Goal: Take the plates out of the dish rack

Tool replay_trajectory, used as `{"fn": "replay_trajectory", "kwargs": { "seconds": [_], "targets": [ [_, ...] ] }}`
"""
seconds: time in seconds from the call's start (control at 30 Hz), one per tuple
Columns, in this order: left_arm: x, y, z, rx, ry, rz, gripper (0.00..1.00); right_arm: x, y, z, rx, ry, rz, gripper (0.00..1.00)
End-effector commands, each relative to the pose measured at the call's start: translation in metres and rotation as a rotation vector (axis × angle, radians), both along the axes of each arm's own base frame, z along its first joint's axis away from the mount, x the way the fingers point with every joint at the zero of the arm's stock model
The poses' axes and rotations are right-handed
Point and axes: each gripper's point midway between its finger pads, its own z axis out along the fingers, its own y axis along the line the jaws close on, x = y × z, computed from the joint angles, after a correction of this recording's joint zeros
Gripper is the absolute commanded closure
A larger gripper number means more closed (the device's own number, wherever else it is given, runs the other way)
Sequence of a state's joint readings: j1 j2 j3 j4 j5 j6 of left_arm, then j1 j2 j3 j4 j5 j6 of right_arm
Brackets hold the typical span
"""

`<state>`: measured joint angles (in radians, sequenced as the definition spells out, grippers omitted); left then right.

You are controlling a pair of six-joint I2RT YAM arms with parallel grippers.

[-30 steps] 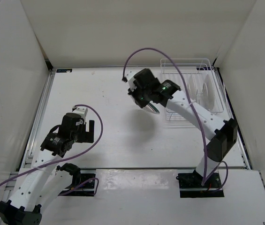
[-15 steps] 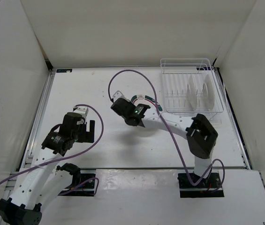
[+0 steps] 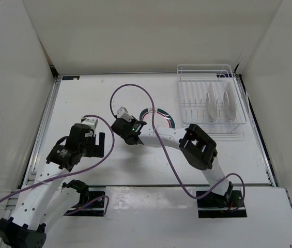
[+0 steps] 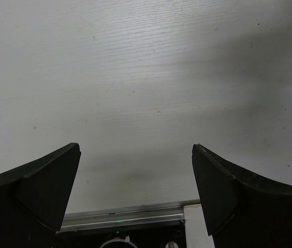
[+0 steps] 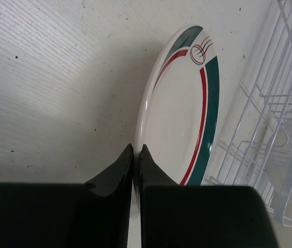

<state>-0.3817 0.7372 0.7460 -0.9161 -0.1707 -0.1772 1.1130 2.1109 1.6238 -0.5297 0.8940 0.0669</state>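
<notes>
Swinging left and down from the dish rack (image 3: 203, 65) over the last second, the right arm now reaches low across the middle of the desk (image 3: 83, 98), where before it was raised beside the rack. The right end effector (image 5: 136, 147) is clamped on the near rim of the plate with the green-and-red rim band (image 5: 179, 119), its fingers almost together with only the thin edge of the plate between them. This plate sits tilted just left of the rack and outside it; whether its far edge touches the desk cannot be told.

The left end effector (image 4: 135, 145) hangs over the near left of the desk with its fingers well apart and only bare desk between them.

A small dark label (image 3: 71, 77) at the far left corner of the desk is too small to read.

Only the top view shows the two white plates (image 3: 211, 101) standing edge-on among the prongs in the rack's right half. Only the right wrist view shows the grip itself, and a small looped red-and-green motif (image 5: 200, 51) on the held plate's rim.
</notes>
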Motion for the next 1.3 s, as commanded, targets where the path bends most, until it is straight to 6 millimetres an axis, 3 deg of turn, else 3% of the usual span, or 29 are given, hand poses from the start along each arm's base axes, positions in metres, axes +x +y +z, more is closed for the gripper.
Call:
{"fn": "replay_trajectory", "kwargs": {
  "seconds": [0.0,0.13,0.23,0.5,1.0,1.13,1.27],
  "targets": [
    [0.004,-0.006,0.011,-0.028,-0.021,-0.015,0.00,0.006,0.000,0.015,0.017,-0.056,-0.055,1.00],
    [0.004,-0.007,0.013,-0.032,-0.028,-0.016,0.00,-0.001,0.001,0.002,0.003,-0.008,-0.054,1.00],
    [0.004,-0.006,0.013,-0.030,-0.032,-0.016,0.00,-0.005,0.004,-0.005,0.015,0.021,-0.052,0.89],
    [0.003,-0.005,0.015,-0.033,-0.044,-0.012,0.00,-0.015,0.014,-0.022,0.052,0.108,-0.024,0.79],
    [0.002,-0.005,0.015,-0.034,-0.044,-0.012,0.00,-0.030,0.024,-0.046,0.100,0.238,-0.004,0.76],
    [0.002,-0.004,0.016,-0.034,-0.047,-0.012,0.00,-0.031,0.026,-0.038,0.110,0.244,-0.002,0.76],
    [0.002,-0.003,0.016,-0.033,-0.051,-0.005,0.00,-0.024,0.025,-0.003,0.146,0.205,0.004,0.72]
  ]
}}
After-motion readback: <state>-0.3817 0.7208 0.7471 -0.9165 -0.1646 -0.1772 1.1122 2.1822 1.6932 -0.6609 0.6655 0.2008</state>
